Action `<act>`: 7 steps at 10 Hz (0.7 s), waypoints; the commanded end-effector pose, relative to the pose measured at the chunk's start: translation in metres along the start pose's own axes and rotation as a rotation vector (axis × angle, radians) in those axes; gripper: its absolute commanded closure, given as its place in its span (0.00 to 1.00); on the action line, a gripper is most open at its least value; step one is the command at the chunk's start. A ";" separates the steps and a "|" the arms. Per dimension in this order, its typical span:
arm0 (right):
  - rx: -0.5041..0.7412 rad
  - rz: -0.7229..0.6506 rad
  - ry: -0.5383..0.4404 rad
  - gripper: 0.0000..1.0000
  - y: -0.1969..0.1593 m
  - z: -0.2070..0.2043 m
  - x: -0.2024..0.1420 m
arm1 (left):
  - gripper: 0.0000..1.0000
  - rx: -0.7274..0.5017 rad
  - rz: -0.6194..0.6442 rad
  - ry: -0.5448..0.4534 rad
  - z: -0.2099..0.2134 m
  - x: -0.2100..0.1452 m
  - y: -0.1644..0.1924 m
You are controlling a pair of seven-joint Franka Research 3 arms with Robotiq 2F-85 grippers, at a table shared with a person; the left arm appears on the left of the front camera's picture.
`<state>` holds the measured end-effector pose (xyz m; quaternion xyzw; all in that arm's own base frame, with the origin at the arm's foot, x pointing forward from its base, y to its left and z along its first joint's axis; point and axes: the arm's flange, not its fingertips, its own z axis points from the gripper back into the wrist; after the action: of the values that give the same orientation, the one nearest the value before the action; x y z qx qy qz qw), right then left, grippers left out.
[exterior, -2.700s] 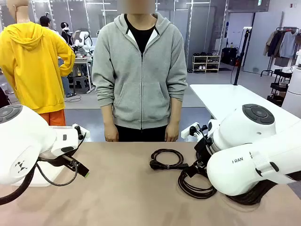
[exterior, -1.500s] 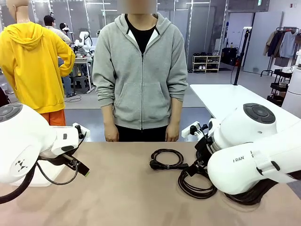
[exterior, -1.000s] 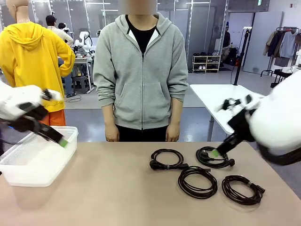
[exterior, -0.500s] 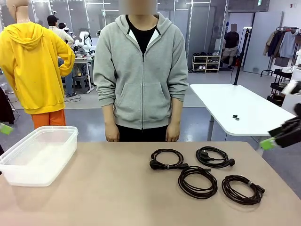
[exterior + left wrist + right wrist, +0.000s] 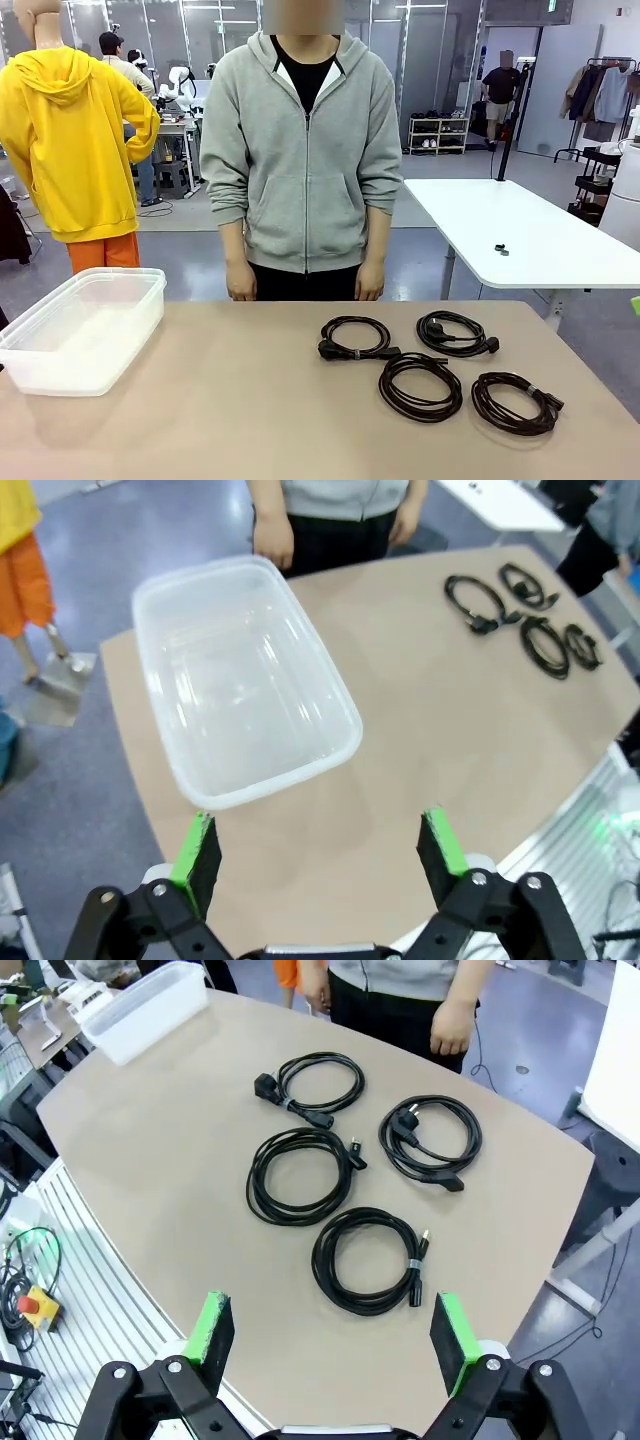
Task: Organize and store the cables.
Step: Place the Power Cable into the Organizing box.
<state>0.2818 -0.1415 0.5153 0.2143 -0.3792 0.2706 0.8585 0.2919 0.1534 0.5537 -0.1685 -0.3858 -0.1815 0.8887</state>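
You have stored nothing yet: four coiled cables (image 5: 386, 392) lie on the table's right, the tub (image 5: 60, 370) on its left. Your left gripper (image 5: 318, 840) and right gripper (image 5: 332, 1325) hover spread and empty. Next, lower the right one over a coil's rim.

1. Clear container (image 5: 92, 350): left corner cut off by the front view's edge.
2. Person (image 5: 335, 505): left wrist view's top edge cuts everything above the hoodie's lower part.
3. Cables (image 5: 512, 615): plug types too small to tell there.
4. Small dark items (image 5: 501, 249) on far white table (image 5: 520, 215): unidentifiable.
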 end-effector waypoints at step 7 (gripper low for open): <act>0.000 0.000 0.000 0.00 0.000 0.000 0.000 | 0.00 -0.005 -0.014 0.016 -0.006 0.003 -0.004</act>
<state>0.2822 -0.1398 0.5160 0.2127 -0.3764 0.2629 0.8625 0.2948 0.1479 0.5525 -0.1640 -0.3790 -0.1861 0.8915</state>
